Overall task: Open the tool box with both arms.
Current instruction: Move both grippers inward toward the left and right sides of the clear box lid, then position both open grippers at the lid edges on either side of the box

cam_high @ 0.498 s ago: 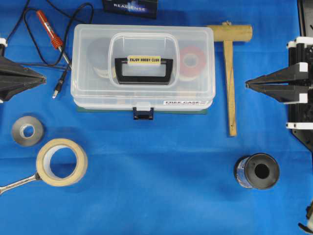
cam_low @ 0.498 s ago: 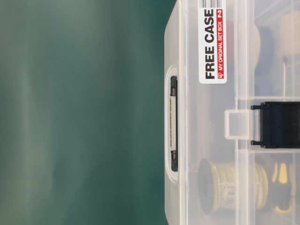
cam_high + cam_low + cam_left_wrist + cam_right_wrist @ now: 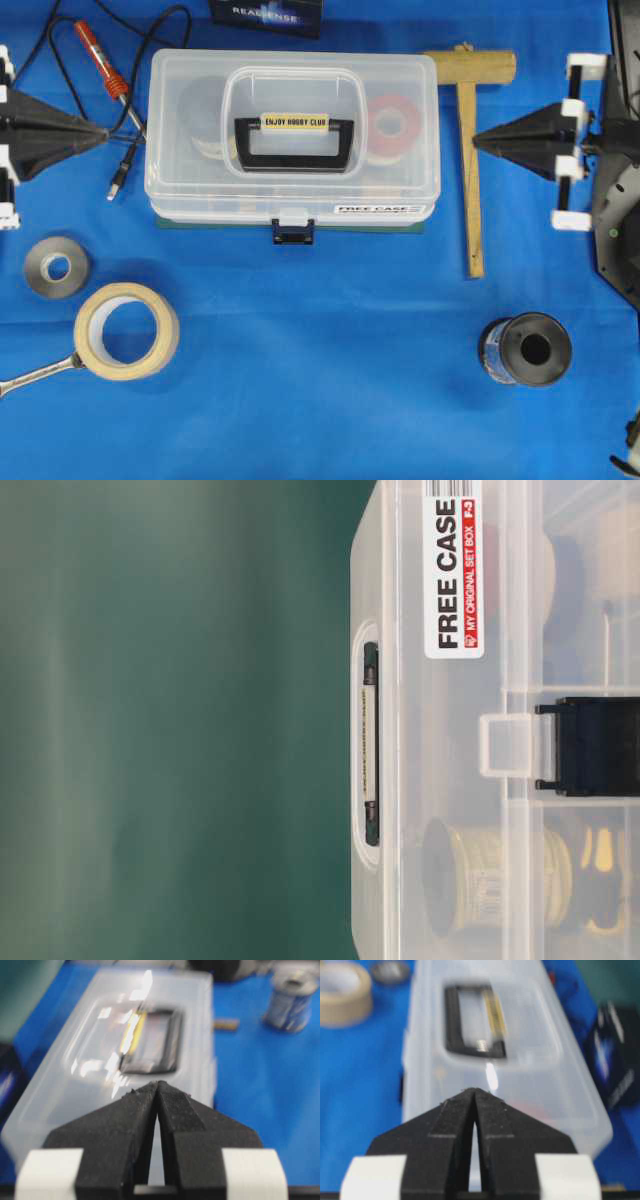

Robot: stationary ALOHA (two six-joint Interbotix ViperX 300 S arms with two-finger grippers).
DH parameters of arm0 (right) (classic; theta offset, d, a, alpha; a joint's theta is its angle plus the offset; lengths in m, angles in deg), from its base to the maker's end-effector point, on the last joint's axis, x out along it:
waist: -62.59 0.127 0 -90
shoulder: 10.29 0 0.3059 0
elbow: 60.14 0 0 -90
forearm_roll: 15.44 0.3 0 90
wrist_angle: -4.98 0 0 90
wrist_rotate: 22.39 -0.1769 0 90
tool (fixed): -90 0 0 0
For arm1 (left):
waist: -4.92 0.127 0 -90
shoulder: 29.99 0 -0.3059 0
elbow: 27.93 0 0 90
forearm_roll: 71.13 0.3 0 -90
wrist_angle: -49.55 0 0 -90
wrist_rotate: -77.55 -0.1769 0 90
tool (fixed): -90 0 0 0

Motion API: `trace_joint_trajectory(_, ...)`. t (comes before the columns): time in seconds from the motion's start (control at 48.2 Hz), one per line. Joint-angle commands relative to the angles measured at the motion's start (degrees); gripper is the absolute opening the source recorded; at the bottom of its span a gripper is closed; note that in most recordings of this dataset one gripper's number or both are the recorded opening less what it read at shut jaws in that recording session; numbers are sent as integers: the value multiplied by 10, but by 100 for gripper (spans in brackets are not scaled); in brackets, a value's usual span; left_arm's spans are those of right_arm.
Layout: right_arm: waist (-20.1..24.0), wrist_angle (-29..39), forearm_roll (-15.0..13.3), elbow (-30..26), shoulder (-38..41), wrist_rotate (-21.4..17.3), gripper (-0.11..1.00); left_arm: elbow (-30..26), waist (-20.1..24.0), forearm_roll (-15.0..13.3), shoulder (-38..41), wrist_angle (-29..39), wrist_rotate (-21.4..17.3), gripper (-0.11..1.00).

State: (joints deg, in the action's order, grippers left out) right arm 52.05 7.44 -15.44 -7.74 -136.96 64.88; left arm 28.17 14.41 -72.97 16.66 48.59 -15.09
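Observation:
The tool box (image 3: 292,140) is a clear plastic case with a black handle (image 3: 293,145), a yellow label and a dark blue front latch (image 3: 292,233). It lies closed on the blue cloth. It also shows in the table-level view (image 3: 500,720), the left wrist view (image 3: 125,1055) and the right wrist view (image 3: 490,1055). My left gripper (image 3: 103,131) is shut and empty, left of the box and apart from it; its tips meet in the left wrist view (image 3: 158,1083). My right gripper (image 3: 477,141) is shut and empty, right of the box, over the wooden mallet; its tips meet in the right wrist view (image 3: 474,1091).
A wooden mallet (image 3: 470,150) lies right of the box. A soldering iron (image 3: 100,62) with cable lies at its left. A grey tape roll (image 3: 56,267), a beige tape roll (image 3: 127,330) and a wrench (image 3: 35,374) lie front left. A black spool (image 3: 527,350) stands front right.
Both grippers have moved toward the back of the table and inward toward the box ends. The box has not moved.

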Motion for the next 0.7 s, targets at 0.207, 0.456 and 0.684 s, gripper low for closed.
trace_joint_trajectory(0.207, -42, 60, 3, -12, 62, -11, 54, 24, 53, -1, 19, 53, -23, 43)
trace_joint_trajectory(0.456, -58, 69, 3, -18, 125, -11, 84, 34, 81, -1, 80, 47, -62, 90)
trace_joint_trajectory(0.684, -60, 40, 3, -35, 175, -11, 85, 24, 96, -1, 147, -23, -67, 90)
